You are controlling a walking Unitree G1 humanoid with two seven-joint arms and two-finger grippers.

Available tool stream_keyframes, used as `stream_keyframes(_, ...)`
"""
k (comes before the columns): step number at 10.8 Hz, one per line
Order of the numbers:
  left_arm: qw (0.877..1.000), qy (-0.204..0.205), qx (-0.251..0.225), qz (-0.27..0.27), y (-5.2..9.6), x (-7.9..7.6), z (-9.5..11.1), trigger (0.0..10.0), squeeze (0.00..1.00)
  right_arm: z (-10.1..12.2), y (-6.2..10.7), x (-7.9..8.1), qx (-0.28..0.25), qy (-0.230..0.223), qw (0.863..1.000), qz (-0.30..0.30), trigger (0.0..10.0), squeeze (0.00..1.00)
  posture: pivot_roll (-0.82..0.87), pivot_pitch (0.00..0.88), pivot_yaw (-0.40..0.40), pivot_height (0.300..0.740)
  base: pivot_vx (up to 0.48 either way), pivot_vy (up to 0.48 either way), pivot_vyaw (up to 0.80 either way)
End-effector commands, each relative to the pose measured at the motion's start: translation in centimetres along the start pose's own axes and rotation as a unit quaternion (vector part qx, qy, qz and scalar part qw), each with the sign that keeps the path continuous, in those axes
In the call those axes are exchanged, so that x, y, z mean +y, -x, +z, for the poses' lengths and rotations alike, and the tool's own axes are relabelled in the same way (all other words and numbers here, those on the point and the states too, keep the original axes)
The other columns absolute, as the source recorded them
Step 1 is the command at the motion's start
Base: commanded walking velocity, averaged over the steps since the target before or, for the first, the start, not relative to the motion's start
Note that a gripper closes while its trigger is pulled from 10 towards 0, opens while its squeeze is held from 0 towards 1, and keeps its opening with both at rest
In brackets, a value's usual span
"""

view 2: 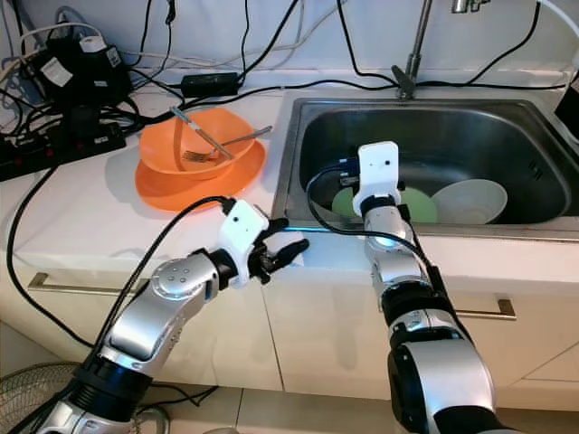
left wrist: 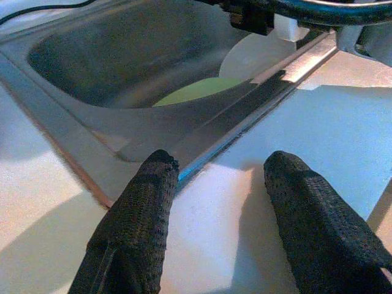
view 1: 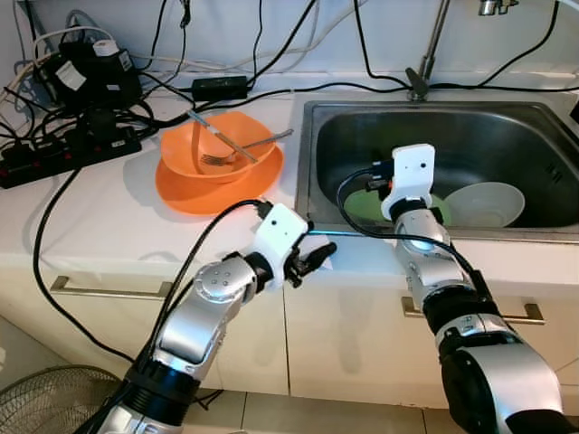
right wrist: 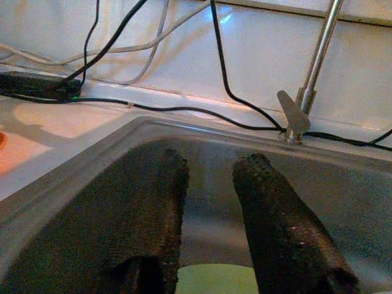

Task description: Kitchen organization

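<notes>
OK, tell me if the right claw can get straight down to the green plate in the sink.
Probably yes. The right claw is held open over the sink, right above the green plate, with nothing between them. The white bowl sits off to the side.

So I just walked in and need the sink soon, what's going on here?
The robot is mid kitchen tidy-up. Its right gripper is held open over the stainless steel sink, above a round green plate lying beside a white bowl. Its left gripper is open over the white countertop at the sink's front corner, holding nothing. An orange bowl with cutlery sits untouched.
</notes>
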State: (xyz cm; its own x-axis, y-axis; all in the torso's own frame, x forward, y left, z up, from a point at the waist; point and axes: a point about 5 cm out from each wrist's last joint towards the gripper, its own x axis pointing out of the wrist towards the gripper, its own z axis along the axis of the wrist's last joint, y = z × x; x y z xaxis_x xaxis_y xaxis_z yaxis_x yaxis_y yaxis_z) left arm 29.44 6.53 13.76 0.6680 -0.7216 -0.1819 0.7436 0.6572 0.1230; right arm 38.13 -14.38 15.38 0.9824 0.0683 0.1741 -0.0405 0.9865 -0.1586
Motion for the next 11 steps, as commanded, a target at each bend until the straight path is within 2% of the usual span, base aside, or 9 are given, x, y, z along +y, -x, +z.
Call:
stream_keyframes(1,1.000,-0.006,0.005,-0.005,0.0,0.0,0.0,10.0,0.00,1.1,-0.5,0.0,-0.021,0.007,1.000,-0.003,10.0,0.00,0.07,0.000,0.073,0.740,0.000,0.000,0.00)
stream_keyframes(3,1.000,-0.015,-0.004,0.014,0.0,0.3,0.0,10.0,0.00,1.9,-0.5,0.0,-0.050,0.001,0.999,-0.007,10.0,0.00,0.06,0.000,0.075,0.740,0.000,0.000,0.00)
stream_keyframes(6,0.999,-0.013,-0.023,0.038,-0.3,0.6,0.3,10.0,0.00,4.9,0.1,-0.7,-0.129,-0.027,0.991,-0.028,10.0,0.00,0.05,0.000,0.073,0.740,0.000,0.000,0.00)
stream_keyframes(9,0.995,-0.022,-0.047,0.087,-0.4,1.6,0.9,10.0,0.00,5.4,2.2,-0.7,-0.148,-0.014,0.989,-0.018,10.0,0.00,0.03,0.000,0.068,0.740,0.000,0.000,0.00)
stream_keyframes(10,0.991,-0.021,-0.057,0.116,-0.4,2.4,1.1,10.0,0.00,4.8,4.3,-0.6,-0.147,-0.012,0.989,-0.010,10.0,0.00,0.02,0.000,0.066,0.740,0.000,0.000,0.00)
stream_keyframes(11,0.990,-0.020,-0.062,0.124,-0.3,2.4,1.2,10.0,0.00,4.2,5.2,-0.4,-0.134,-0.009,0.991,-0.006,10.0,0.00,0.02,0.000,0.066,0.740,0.000,0.000,0.00)
